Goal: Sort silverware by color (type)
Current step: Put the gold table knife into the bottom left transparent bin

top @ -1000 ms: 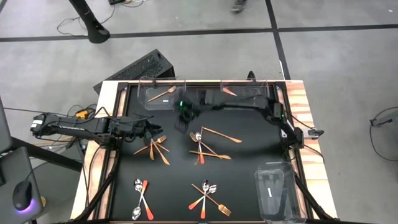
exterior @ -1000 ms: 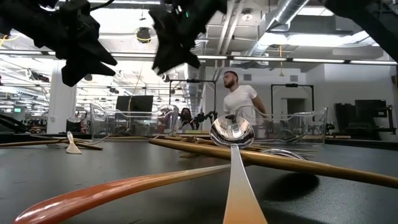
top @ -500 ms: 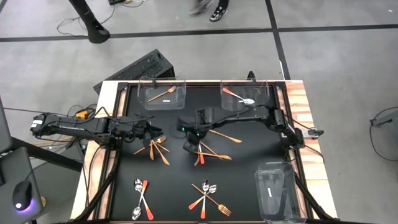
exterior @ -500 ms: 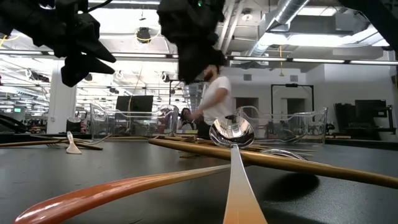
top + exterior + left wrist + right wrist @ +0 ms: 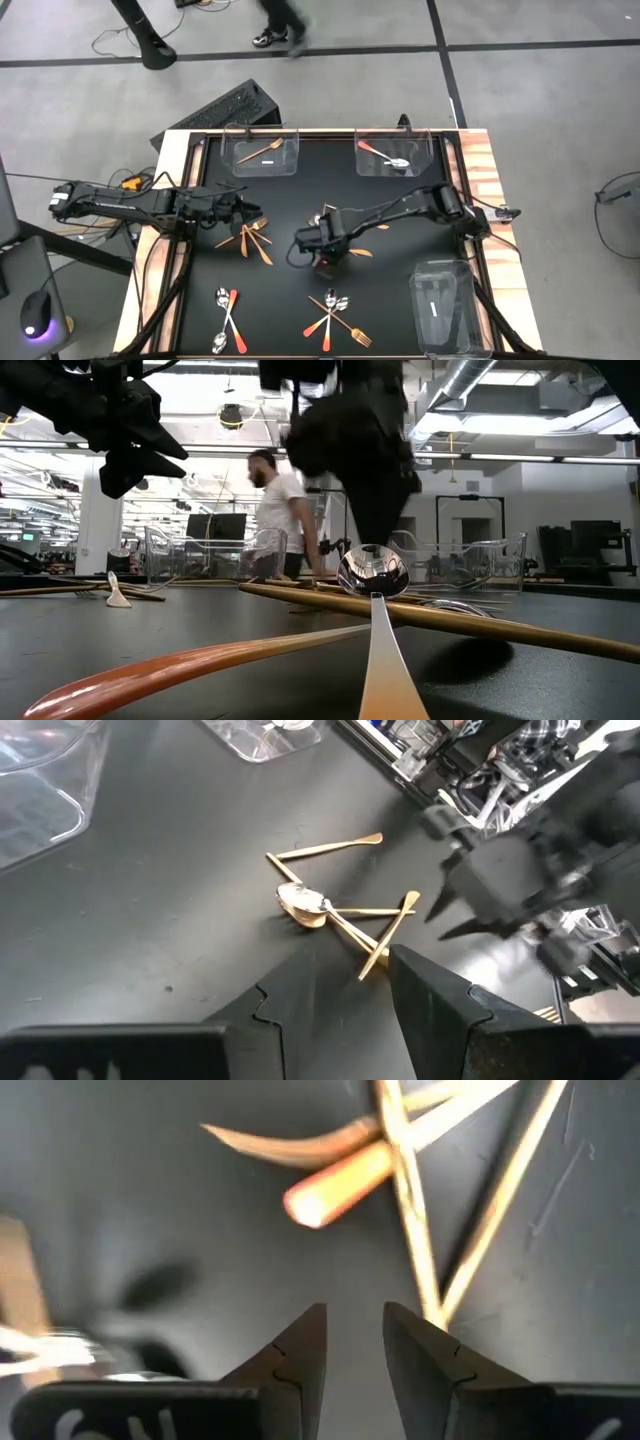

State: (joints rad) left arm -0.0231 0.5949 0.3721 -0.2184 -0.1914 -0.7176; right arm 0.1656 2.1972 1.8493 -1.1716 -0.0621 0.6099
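Right tool is low over the central silverware cluster on the black surface, fingers slightly apart, clamped on nothing. Just ahead of its tips, slim gold sticks cross in a V; a red-orange handle lies crosswise, blunt end toward the tool. Left tool hangs with fingers apart above copper forks, which fan out beneath it.

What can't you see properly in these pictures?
- High view: the right gripper covers part of the middle silverware pile.
- Low view: the right arm hangs between the far bins; what lies inside them is too small to make out.
- Right wrist view: the sticks are blurred and cut off by the edge.
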